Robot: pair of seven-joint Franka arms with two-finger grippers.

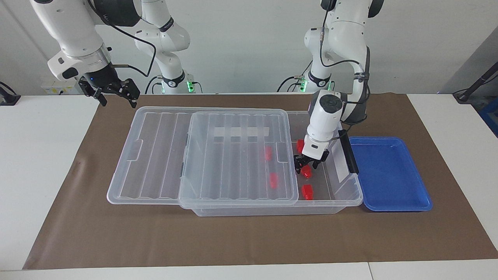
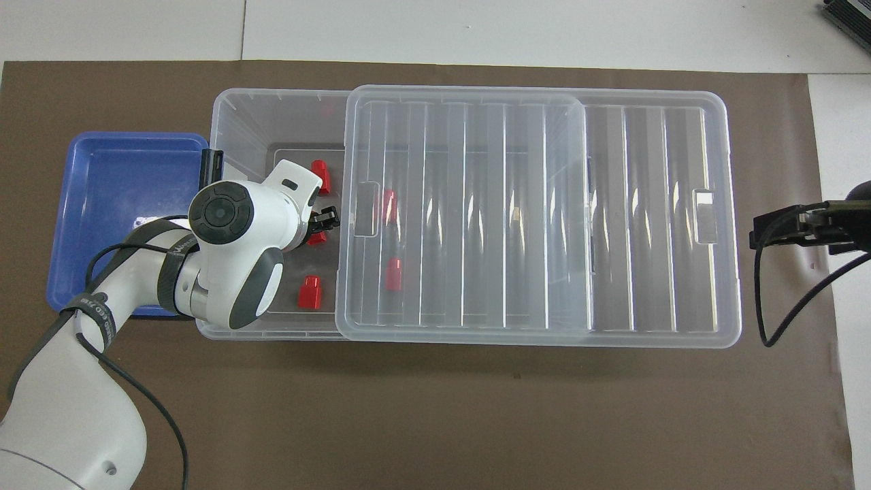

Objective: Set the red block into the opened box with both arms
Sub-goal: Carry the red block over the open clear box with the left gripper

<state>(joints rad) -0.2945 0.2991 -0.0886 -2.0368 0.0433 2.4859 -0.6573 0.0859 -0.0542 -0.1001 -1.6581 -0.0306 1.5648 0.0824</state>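
We see our left hand (image 1: 307, 166) inside the box (image 1: 352, 194), fingers spread around the tilted red block (image 1: 307, 172), white label strip (image 1: 337, 163) unreadable, right hand (image 1: 114, 91) parted, waiting over the worktop (image 1: 46, 155).

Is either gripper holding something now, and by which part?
The right gripper, waiting above the mat, holds nothing. The left gripper is down in the box, right at a red block; whether it grips it cannot be told.

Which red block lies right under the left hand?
The red block at the left hand, inside the box; the other four lie apart from it, two under the lid.
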